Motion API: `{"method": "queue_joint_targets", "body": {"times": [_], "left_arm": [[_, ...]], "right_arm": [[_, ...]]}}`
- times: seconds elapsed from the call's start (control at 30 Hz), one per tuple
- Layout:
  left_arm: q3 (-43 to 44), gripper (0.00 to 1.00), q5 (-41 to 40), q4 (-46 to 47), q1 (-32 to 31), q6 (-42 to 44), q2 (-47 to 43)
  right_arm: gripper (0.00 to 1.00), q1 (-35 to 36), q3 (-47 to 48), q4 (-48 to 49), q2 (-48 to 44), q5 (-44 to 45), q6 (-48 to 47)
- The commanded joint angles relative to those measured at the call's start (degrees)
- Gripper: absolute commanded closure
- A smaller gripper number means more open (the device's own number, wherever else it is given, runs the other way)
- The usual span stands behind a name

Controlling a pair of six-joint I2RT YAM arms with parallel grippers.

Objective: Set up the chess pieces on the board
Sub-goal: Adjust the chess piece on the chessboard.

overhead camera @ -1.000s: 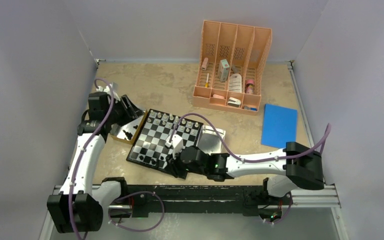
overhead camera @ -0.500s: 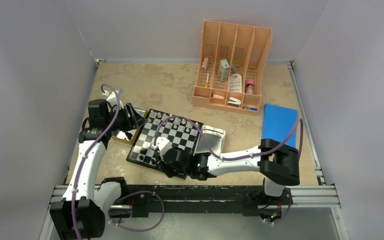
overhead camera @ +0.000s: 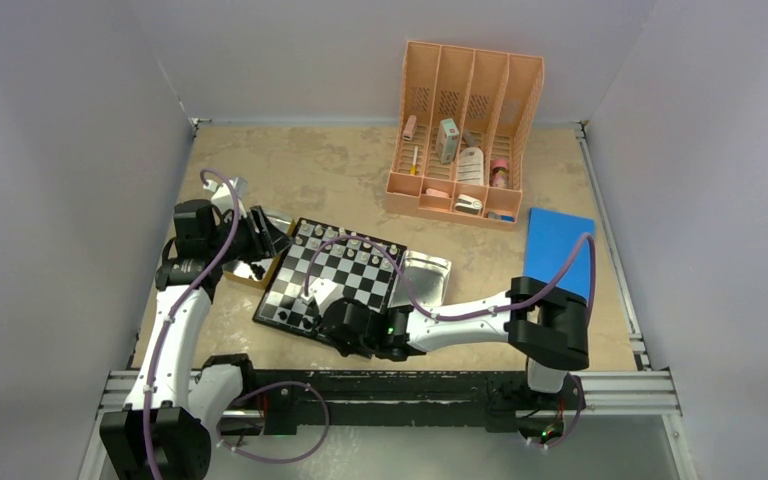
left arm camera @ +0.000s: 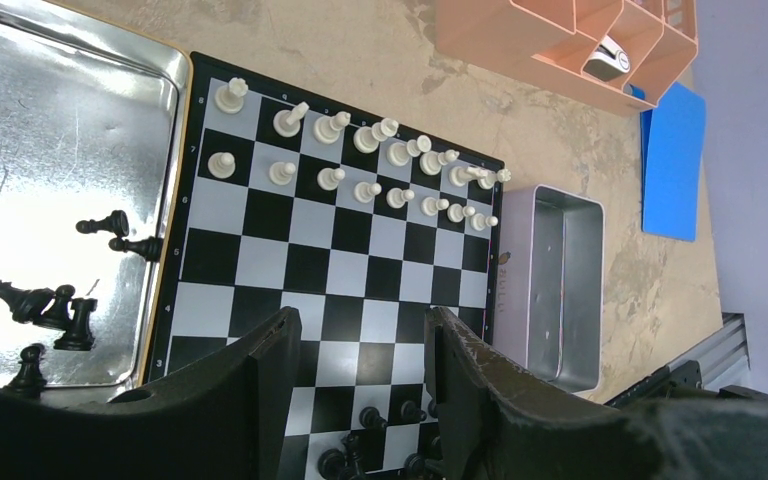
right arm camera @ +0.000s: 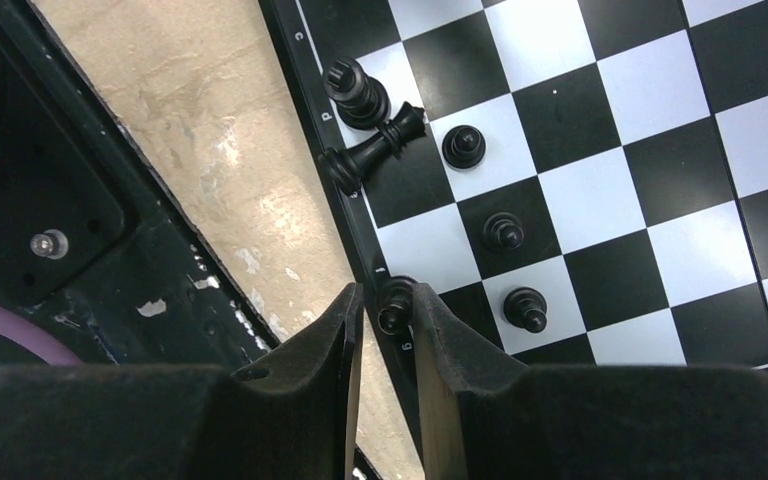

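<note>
We found the board (overhead camera: 365,278) near the middle of the table, and the right gripper (right arm camera: 387,300) was at its 6 o'clock edge, close to the arm bases. Its fingers (right arm camera: 340,340) stood nearly closed, with one black piece (right arm camera: 396,296) between them at the black rim of the board. We could not tell whether this piece touched the surface. At 12 o'clock from it a fallen black piece (right arm camera: 370,152) lay on its side, touching an upright black piece (right arm camera: 355,88). Three black pawns (right arm camera: 501,232) stood on squares between 1 and 3 o'clock. The white pieces (left arm camera: 360,160) filled the two far rows. The left gripper (left arm camera: 360,315) hung partly open and held nothing. More black pieces (left arm camera: 55,305) lay on the tray (left arm camera: 70,130) at 9 o'clock of the board.

We judged that the risk was in the handling. The piece was at the board's edge and only partly within a square, so if it were nudged there it could tip over or roll off. The pieces were tiny and stood close together, so the fingers could knock a neighbouring pawn. A slanted grip could also let the piece slip.
</note>
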Motion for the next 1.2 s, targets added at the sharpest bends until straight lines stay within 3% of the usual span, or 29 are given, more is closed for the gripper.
{"method": "queue_joint_targets", "body": {"times": [0.0, 0.4, 1.17], "left_arm": [[-0.1, 0.52, 0.3, 2.5, 0.2, 1.8, -0.1], [-0.3, 0.52, -0.4, 2.3, 0.2, 2.0, -0.4], [-0.3, 0.51, -0.5, 2.5, 0.2, 2.0, -0.3]], "right_arm": [[0.74, 0.3, 2.2, -1.2, -0.3, 2.1, -0.7], [0.87, 0.3, 1.6, 0.2, -1.5, 3.1, -0.9], [0.89, 0.3, 2.9, 1.2, -0.4, 4.6, -0.3]]}}
